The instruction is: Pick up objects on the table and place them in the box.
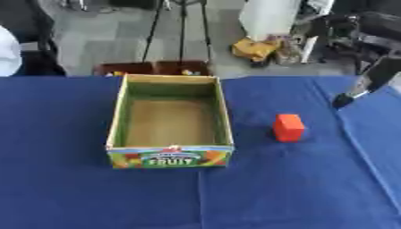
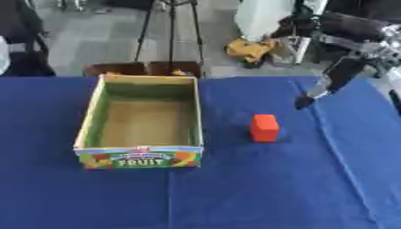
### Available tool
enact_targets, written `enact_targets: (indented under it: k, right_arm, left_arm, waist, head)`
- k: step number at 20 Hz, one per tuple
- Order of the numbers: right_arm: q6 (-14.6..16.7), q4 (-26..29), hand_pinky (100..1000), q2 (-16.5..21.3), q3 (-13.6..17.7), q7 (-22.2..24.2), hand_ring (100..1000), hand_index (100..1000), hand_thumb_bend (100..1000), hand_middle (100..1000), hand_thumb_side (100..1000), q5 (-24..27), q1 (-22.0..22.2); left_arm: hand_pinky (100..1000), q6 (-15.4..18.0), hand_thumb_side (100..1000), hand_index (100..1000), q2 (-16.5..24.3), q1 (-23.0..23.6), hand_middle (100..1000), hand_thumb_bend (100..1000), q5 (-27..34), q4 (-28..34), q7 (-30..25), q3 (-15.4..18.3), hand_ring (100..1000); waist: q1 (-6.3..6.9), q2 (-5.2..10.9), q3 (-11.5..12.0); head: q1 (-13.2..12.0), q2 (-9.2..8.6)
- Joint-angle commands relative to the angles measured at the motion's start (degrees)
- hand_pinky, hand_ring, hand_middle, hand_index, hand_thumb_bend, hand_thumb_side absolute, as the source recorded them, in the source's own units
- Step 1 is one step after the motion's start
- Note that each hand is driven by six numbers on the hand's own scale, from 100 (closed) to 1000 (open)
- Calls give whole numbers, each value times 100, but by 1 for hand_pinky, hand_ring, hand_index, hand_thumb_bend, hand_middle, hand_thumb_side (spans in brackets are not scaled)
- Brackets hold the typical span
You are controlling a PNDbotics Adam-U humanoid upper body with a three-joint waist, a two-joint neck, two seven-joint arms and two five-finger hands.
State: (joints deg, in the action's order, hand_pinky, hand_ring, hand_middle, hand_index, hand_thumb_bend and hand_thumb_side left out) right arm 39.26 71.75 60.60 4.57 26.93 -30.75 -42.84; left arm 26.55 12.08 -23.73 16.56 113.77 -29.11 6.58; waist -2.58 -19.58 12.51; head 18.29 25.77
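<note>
A blue cloth covers the bench (image 1: 94,197), and behind it, at the top of the frame, is a grey floor with tripod legs and some clutter.

The orange block (image 2: 265,128) is small and boxy, with flat sides and a bright top. It stands on the cloth at the middle right of the frame, near the box but not touching it.

The box (image 1: 170,156) is an open cardboard one at the middle left. Its front has a colourful label that reads FRUIT. Inside, only its brown bottom and greenish walls show.

The right hand (image 2: 317,91) comes in from the upper right and hangs above the cloth, up and to the right of the block. Its fingers point nearly sideways, and one cannot tell if they are spread or closed.
</note>
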Motion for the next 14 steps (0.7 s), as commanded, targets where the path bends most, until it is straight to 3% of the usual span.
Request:
enact_targets:
  k: [1, 5, 14]
  right_arm:
    - [499, -137, 854, 85, -72, 888, 1000, 973, 991, 922, 676, -47, -148]
    - [411, -145, 876, 56, -114, 1078, 1000, 1000, 946, 836, 805, 190, -185]
    - [305, -228, 911, -2, -177, 1288, 1000, 986, 902, 884, 789, 346, -246]
  left_arm:
    - [752, -31, 1000, 898, 141, -52, 985, 100, 2, 82, 4, 1, 1000]
    - [752, -47, 1000, 898, 138, -59, 985, 100, 9, 82, 4, -3, 1000]
    - [753, -61, 1000, 897, 137, -65, 984, 100, 33, 82, 0, -13, 1000]
  waist:
    - [-67, 142, -1]
    - [-63, 152, -11]
    - [-57, 182, -3]
  head:
    - [43, 77]
    - [75, 99]
    - [133, 165]
